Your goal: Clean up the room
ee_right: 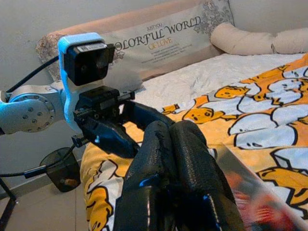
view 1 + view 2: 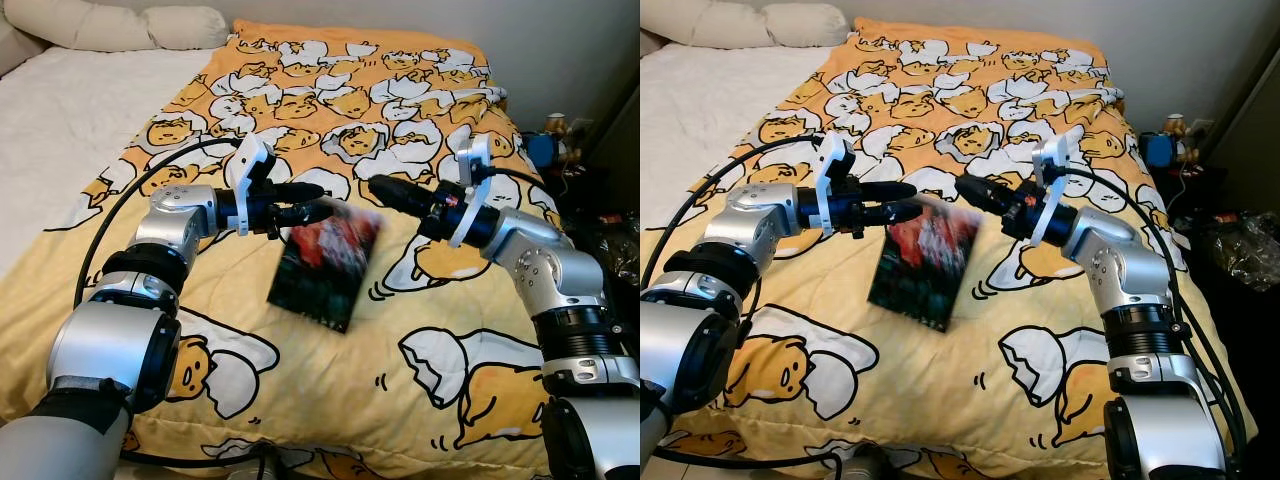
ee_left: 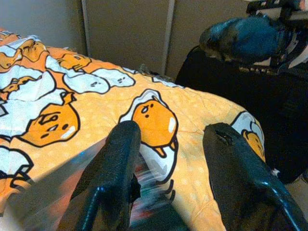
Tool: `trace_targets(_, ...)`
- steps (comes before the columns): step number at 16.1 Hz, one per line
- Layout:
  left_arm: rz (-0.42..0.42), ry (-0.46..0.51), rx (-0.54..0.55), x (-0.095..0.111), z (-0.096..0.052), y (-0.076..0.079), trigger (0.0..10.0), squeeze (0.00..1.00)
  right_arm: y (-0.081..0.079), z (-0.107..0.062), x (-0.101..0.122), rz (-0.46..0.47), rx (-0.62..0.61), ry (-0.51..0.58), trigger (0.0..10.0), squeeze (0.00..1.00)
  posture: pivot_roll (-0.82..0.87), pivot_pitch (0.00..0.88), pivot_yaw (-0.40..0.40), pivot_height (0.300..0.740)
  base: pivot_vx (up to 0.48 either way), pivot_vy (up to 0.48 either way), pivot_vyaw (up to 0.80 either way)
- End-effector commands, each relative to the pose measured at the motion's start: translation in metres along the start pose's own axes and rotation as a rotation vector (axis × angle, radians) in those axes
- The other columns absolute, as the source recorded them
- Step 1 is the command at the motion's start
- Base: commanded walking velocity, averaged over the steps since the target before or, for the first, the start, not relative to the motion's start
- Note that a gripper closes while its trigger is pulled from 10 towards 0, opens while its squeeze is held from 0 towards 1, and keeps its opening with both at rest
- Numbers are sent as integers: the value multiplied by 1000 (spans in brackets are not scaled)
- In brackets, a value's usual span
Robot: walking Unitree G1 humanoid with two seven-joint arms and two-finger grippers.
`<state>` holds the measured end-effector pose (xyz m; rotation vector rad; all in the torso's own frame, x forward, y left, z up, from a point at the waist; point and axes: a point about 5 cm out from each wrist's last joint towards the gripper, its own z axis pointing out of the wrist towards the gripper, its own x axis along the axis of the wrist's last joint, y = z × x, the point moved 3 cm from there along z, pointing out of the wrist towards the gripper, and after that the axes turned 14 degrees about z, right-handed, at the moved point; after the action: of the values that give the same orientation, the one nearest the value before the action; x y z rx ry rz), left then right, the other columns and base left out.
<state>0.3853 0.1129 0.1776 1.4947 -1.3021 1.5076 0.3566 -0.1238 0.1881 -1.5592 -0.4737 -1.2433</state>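
Observation:
A dark book with a red and black cover appears motion-blurred just above the yellow egg-print duvet, between my two grippers. My left gripper is open at the book's upper left corner, its fingers apart, with the blurred book beneath one finger. My right gripper is shut with nothing between its fingers, its tip near the book's upper right corner. The two grippers point at each other, a short gap apart.
The bed's left half has a white sheet and pillows. Clutter and a blue object stand on the floor to the right of the bed. A dark bin stands beside the bed.

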Motion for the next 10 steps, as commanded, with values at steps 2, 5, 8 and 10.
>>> trace_targets(2,-1,-26,25,-7,1,1,0,0,1,2,7,-37,-9,18,0,0,-87,0,66,740,0,0,0)
trace_targets(5,9,-56,153,-21,2,-2,0,0,13,4,1,-98,-139,28,10000,0,-87,0,64,740,0,0,0)
trace_targets(8,-18,-163,451,-32,-21,-27,9569,0,47,-13,-13,-128,-450,18,10000,0,-90,0,61,740,0,0,0)
trace_targets(10,-121,-261,562,-57,-38,-27,10000,0,54,-25,-36,-32,-537,2,10000,0,-97,0,58,740,0,0,0)
